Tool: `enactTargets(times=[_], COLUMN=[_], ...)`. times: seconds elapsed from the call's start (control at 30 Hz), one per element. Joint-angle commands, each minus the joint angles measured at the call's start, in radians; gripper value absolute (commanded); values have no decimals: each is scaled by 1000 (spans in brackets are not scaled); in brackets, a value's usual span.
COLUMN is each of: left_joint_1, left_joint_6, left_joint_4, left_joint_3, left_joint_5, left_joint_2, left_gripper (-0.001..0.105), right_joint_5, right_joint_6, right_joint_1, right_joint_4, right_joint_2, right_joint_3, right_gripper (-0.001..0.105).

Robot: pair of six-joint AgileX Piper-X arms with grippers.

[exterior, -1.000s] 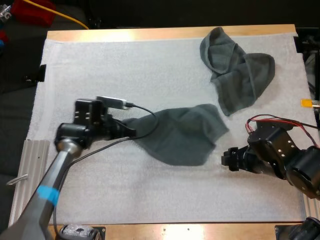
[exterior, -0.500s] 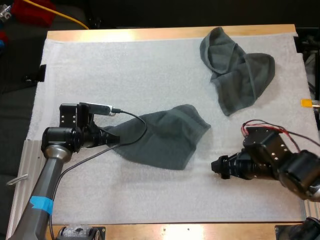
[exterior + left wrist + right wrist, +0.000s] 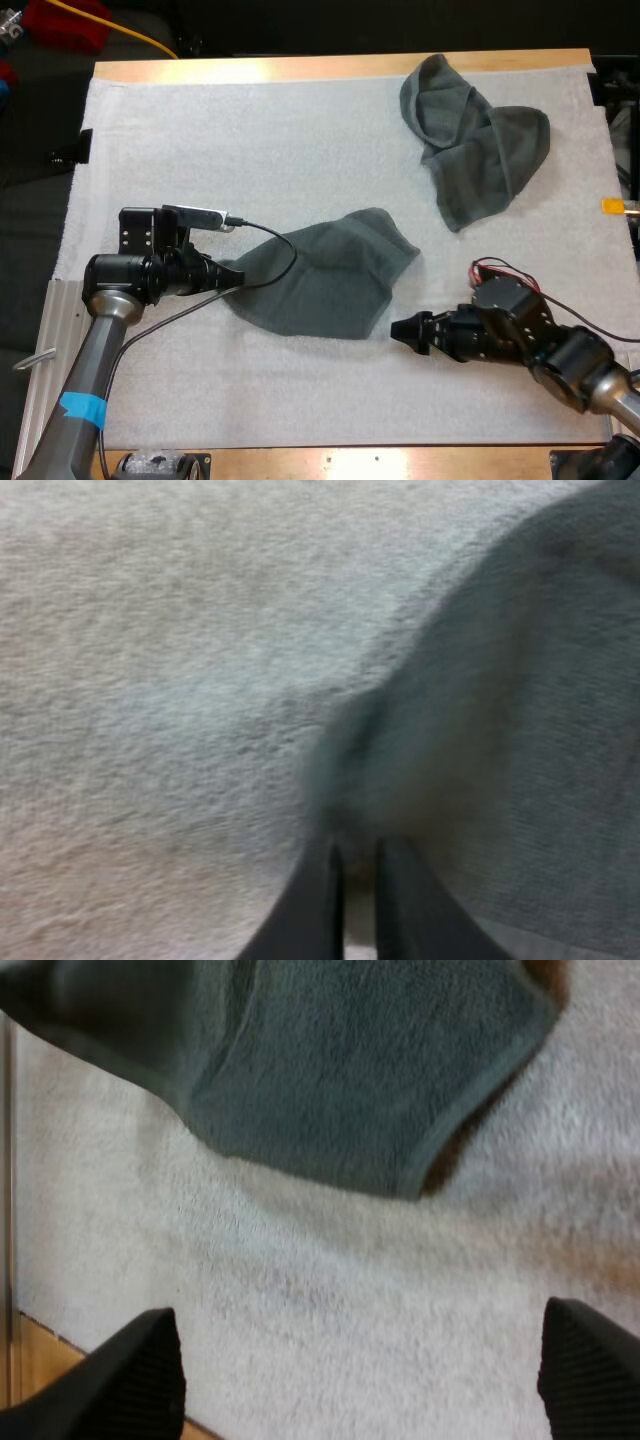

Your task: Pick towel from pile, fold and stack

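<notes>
Moved: right gripper [image 3: 397,328] has slid left, up close to the towel [image 3: 325,275], at its near corner.
Right fingers [image 3: 130,1375]: spread wide, holding nothing.
Left side: left gripper [image 3: 232,274] clamped on the towel's left corner, on the white mat [image 3: 300,150].

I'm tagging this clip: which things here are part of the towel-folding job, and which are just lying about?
Job: near towel, pinched at its corner by the left gripper; open right gripper beside it; crumpled towel at the far side.
Just there: white mat; wooden table.
</notes>
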Motion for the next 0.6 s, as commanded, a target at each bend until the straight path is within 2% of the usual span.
enactTargets(times=[0.0,0.1,0.23,0.33,0.4,0.47,0.57], left_joint_1=[-1,-1,-1,-1,-1,-1,-1], left_joint_6=[-1,-1,-1,-2,-13,-15,-15], left_joint_4=[-9,-9,-4,-2,-2,-2,-1], left_joint_3=[-6,-6,-6,-6,-6,-6,-6], left_joint_5=[15,25,24,24,24,24,26], left_joint_2=[-6,-6,-6,-6,-6,-6,-6], left_gripper=[0,0,3,21,39,51,59], right_joint_5=[-22,-53,-68,-68,-71,-78,-97], right_joint_6=[2,19,34,34,42,59,60], right_joint_1=[-2,-2,-2,-2,-2,-2,-2], right_joint_4=[-48,-127,-162,-195,-225,-255,-304], right_joint_2=[29,96,169,210,235,261,303], right_joint_3=[1,1,1,1,1,1,1], right_gripper=[71,71,71,71,71,71,71])
